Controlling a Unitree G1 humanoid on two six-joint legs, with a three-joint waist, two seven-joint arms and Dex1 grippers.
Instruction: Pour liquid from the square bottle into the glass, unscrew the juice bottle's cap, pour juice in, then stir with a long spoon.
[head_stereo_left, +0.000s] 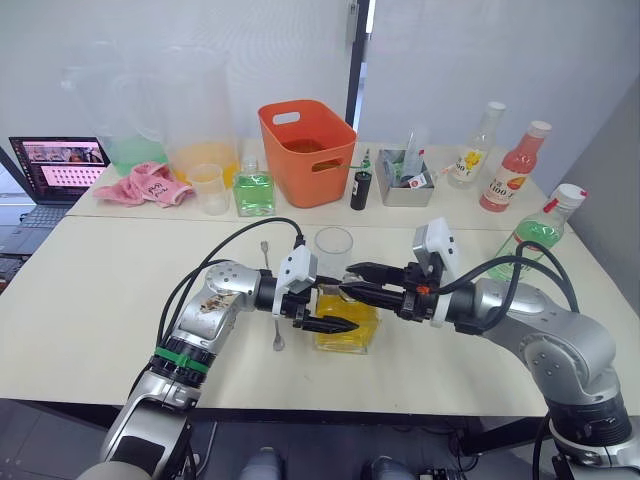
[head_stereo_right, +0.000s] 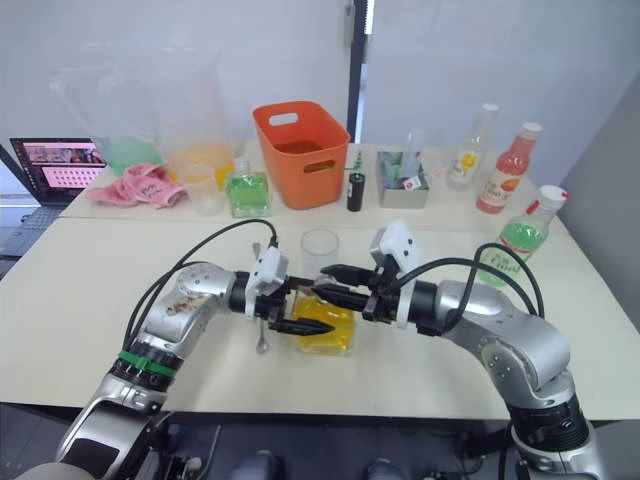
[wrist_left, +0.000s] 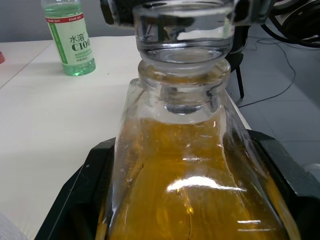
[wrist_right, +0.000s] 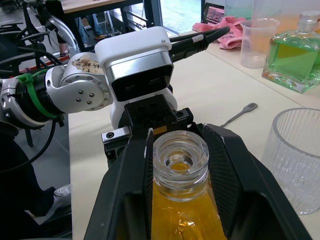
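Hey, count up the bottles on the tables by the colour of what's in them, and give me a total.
Yellow-orange: 1, the square bottle held between the left gripper and the right gripper.
Green: 2, a square bottle and a round bottle.
Pink-red: 1.
Clear: 1.
Total: 5

The bottle's (wrist_left: 190, 165) base is cut off in both wrist views. Grippers hide its neck in the head views; the spoon (head_stereo_left: 277, 335) is partly behind the left arm

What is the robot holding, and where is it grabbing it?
The square bottle of orange liquid. The left tool holds its body from one side, and the right tool is closed around the glass stopper in its neck.
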